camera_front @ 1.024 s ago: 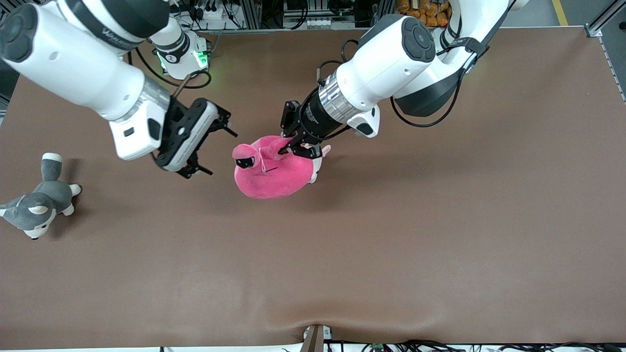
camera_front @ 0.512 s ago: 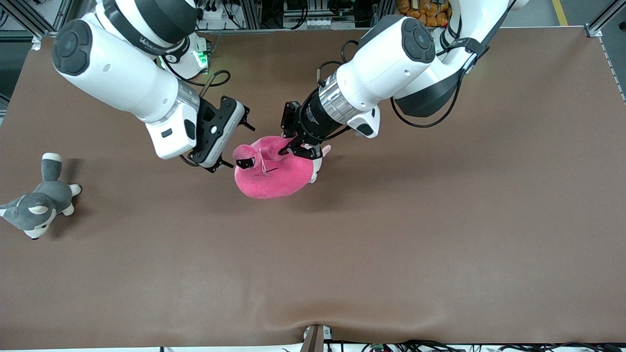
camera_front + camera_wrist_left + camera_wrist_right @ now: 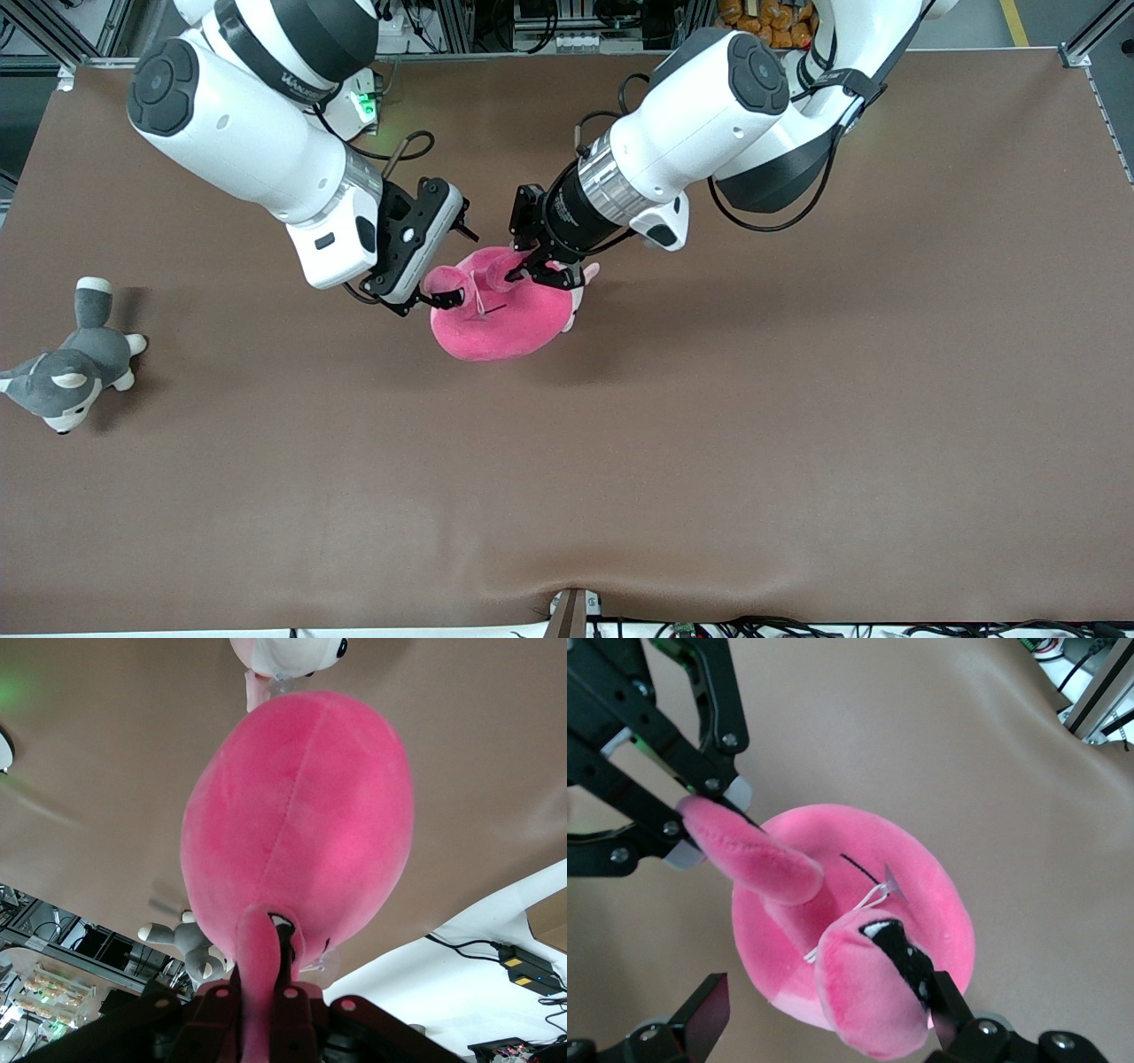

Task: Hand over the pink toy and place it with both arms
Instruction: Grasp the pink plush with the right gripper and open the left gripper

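The pink toy [image 3: 505, 319] hangs over the middle of the table by one floppy ear [image 3: 257, 966]. My left gripper [image 3: 524, 268] is shut on that ear; the left wrist view shows it pinched between the fingers of the left gripper [image 3: 263, 992], with the toy's round body [image 3: 301, 815] below. My right gripper [image 3: 446, 270] is open and straddles the toy's other ear [image 3: 873, 992], which carries a dark eye patch. In the right wrist view the right gripper [image 3: 828, 1010] has one finger on each side of that ear with gaps showing, and the left gripper [image 3: 700, 806] grips the first ear.
A grey-and-white husky plush [image 3: 66, 377] lies near the right arm's end of the table. A pale pink-and-white puppy plush [image 3: 580, 283] lies on the table under the left gripper, mostly hidden by the toy. The brown table [image 3: 709, 443] is bare toward the front camera.
The right arm has swung in toward the pink toy, and its open gripper now straddles the second ear. The left arm and the toy have stayed still.
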Robot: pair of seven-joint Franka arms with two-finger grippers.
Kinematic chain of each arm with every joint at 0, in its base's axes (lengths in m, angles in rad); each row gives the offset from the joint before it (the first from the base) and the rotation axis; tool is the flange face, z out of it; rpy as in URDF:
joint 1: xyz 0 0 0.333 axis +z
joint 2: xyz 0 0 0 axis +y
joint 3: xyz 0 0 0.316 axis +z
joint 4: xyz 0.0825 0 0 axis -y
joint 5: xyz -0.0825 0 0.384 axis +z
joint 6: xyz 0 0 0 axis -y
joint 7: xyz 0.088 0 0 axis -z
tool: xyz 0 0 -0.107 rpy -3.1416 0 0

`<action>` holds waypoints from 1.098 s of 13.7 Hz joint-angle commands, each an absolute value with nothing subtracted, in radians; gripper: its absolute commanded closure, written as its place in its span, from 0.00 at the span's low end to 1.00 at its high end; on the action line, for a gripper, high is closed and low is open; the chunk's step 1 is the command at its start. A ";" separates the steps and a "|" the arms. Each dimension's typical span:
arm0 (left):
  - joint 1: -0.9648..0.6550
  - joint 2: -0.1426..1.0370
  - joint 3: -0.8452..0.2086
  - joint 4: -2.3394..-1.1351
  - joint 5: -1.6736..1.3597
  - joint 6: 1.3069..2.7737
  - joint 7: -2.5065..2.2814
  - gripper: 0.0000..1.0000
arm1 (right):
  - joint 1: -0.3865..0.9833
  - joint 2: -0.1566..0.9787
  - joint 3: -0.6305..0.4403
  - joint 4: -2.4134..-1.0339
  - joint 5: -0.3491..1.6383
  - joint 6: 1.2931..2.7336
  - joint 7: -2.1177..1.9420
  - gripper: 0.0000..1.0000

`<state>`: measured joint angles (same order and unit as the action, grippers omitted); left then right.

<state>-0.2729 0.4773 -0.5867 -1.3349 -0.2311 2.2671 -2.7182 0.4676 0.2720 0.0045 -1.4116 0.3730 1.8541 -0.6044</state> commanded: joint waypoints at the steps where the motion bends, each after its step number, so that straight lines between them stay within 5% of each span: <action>1: -0.290 0.486 -0.580 -1.308 -0.233 2.286 -2.786 1.00 | 0.482 0.273 -0.005 -1.419 0.379 1.891 -0.621 0.47; 3: -0.284 0.483 -0.580 -1.310 -0.233 2.286 -2.786 1.00 | 0.480 0.279 -0.005 -1.419 0.379 1.891 -0.621 0.99; 7: -0.279 0.480 -0.581 -1.310 -0.233 2.284 -2.787 0.92 | 0.476 0.279 -0.005 -1.419 0.377 1.888 -0.617 1.00; 11: -0.264 0.474 -0.581 -1.310 -0.239 2.272 -2.786 0.49 | 0.462 0.276 -0.012 -1.422 0.377 1.865 -0.612 1.00; 13: -0.216 0.459 -0.584 -1.310 -0.238 2.249 -2.777 0.00 | 0.431 0.273 -0.012 -1.428 0.376 1.847 -0.612 1.00; 15: -0.174 0.433 -0.584 -1.308 -0.233 2.227 -2.763 0.00 | 0.372 0.265 -0.012 -1.454 0.376 1.835 -0.612 1.00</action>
<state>-0.2129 0.4710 -0.5817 -1.3108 -0.2312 2.2595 -2.7186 0.4336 0.2824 -0.0218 -1.4277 0.3711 1.8542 -0.6090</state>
